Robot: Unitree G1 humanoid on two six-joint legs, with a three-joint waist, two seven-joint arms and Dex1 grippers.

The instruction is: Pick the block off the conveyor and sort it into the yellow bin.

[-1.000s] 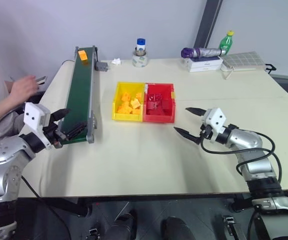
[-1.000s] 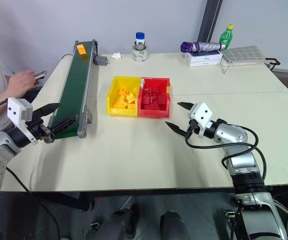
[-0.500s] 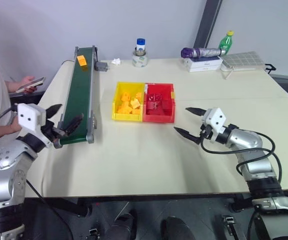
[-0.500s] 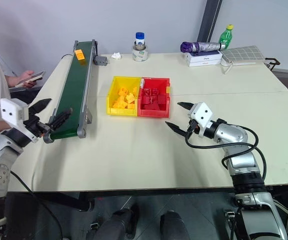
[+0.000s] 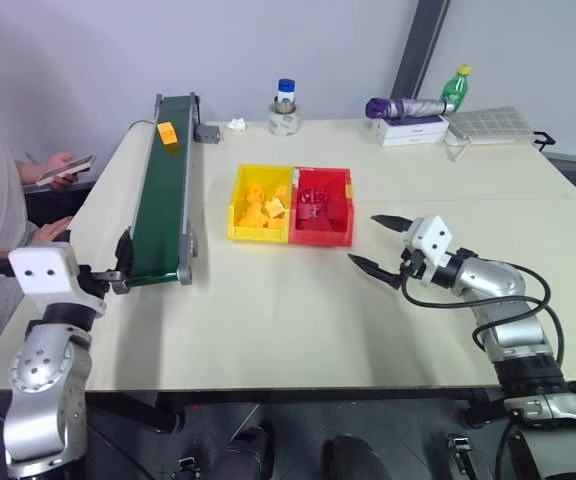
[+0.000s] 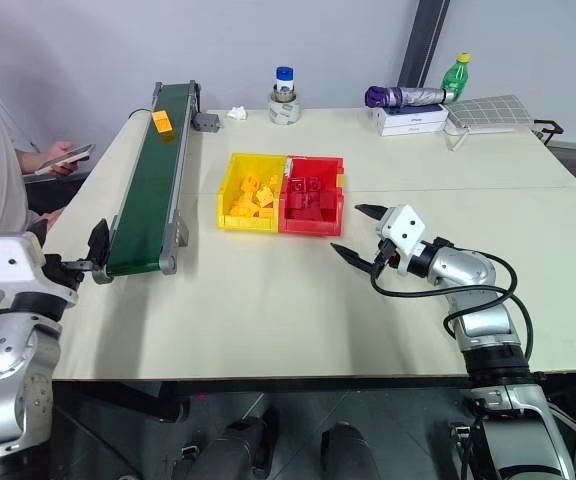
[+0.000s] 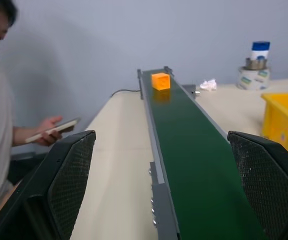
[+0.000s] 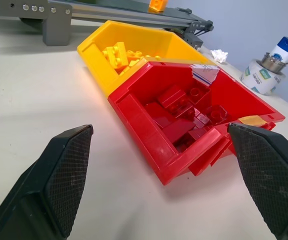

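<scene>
One block sits far up the conveyor, so the wide-open left pincer should wait centred on the belt, then clamp squarely; the right pincer is spread empty too.

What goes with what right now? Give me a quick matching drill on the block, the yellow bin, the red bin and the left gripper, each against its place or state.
Things:
1. block
2. yellow bin
3. red bin
4. left gripper

Places or states:
A. holds red blocks, on the side nearer the right gripper
B. open, at the near end of the conveyor
C. alone on the belt, near its far end
D. holds a pile of yellow blocks, on the side nearer the conveyor

Pairs: 1-C, 2-D, 3-A, 4-B
</scene>
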